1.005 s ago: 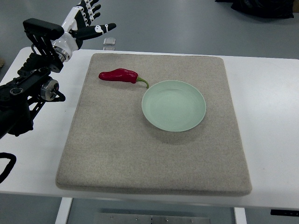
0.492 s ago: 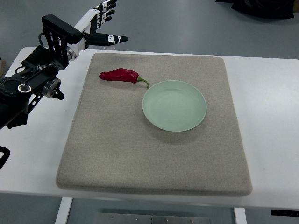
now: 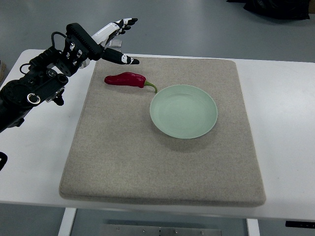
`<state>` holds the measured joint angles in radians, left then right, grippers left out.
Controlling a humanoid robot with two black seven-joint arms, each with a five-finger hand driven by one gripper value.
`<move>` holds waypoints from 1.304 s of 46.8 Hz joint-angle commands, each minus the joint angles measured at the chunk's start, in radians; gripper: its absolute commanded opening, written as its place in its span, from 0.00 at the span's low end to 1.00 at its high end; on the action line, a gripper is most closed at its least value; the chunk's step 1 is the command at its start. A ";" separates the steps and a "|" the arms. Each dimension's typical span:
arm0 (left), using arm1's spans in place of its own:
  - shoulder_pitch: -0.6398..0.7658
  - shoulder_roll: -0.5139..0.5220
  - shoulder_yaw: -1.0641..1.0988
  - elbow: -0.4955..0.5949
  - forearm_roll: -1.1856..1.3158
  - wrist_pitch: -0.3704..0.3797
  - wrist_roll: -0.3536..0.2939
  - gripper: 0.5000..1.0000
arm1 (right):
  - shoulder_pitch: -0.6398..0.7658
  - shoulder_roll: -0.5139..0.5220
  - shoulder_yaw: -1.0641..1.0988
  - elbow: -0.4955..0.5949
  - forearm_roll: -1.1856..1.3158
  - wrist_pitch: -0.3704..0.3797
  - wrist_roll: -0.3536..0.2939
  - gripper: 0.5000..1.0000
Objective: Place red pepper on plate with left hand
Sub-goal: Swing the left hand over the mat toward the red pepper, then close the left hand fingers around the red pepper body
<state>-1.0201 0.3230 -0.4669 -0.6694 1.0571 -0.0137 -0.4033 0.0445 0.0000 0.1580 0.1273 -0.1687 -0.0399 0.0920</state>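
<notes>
One arm is at work here, coming in from the left side of the white counter (image 3: pixel 285 123), black joints and cables bunched along it. Its left hand (image 3: pixel 110 39) hangs over the far left corner of the grey felt mat (image 3: pixel 162 162), white and black fingers (image 3: pixel 123 23) spread and stretched out, holding nothing. The thumb juts out apart from the rest, its tip over the mat's far edge.

Just below that thumb, on the near side of it and not touching it, lies the red pepper (image 3: pixel 125 79). It rests flat on the mat, narrow end toward the arm's side, with its green stem pointing away from the fingers. The stem's tip comes up just beside the rim of the pale green plate (image 3: pixel 183 111); whether it actually touches the rim I cannot tell. The plate sits on the mat further out from the fingers than the pepper, toward the mat's middle, and there is nothing on it.

Behind the hand, partly hidden by the fingers, a small clear block (image 3: pixel 115 44) sits on the counter at the mat's far edge. Past the counter is grey floor with a black bag-like thing on it at the far right.
</notes>
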 commanded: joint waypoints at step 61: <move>-0.044 -0.082 0.185 0.154 0.354 0.101 0.087 0.69 | 0.000 0.000 0.000 0.000 0.000 0.000 0.000 0.86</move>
<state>-1.0642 0.2414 -0.2826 -0.5155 1.4098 0.0874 -0.3166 0.0445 0.0000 0.1580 0.1273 -0.1687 -0.0400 0.0920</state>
